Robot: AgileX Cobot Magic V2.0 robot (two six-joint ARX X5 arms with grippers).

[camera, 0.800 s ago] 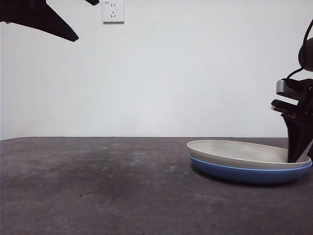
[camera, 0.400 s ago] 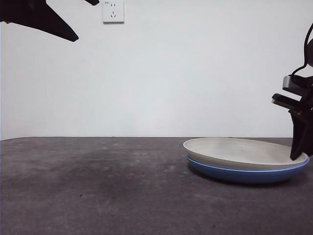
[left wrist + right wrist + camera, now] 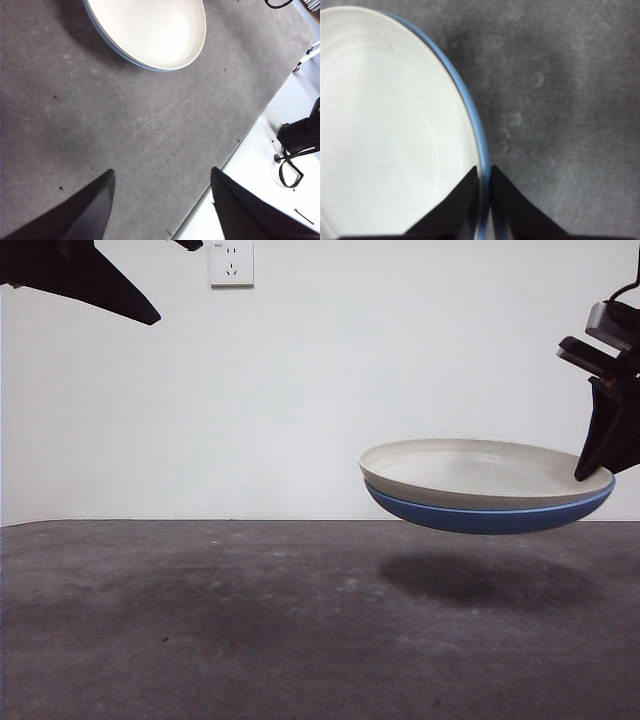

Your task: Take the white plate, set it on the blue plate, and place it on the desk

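Note:
The white plate (image 3: 480, 468) sits nested in the blue plate (image 3: 480, 518). The stack hangs level in the air above the desk (image 3: 200, 620), at the right of the front view. My right gripper (image 3: 592, 472) is shut on the stack's right rim, one jaw inside the white plate (image 3: 385, 125) and one outside the blue plate's rim (image 3: 472, 115). Its tips (image 3: 483, 170) pinch both rims. My left gripper (image 3: 160, 172) is open and empty, high over the desk (image 3: 125, 125), far from the plates (image 3: 150, 30). It shows as a black tip (image 3: 90, 280) at the top left.
The stack casts a shadow (image 3: 470, 580) on the desk below it. A wall socket (image 3: 231, 262) is on the white back wall. In the left wrist view the desk's edge runs diagonally, with a black stand and cables (image 3: 295, 145) on the floor beyond.
The right gripper has risen with both plates in it. The stack rested on the desk a second ago and now hangs clear above it, shifted slightly left. The left arm has not moved.

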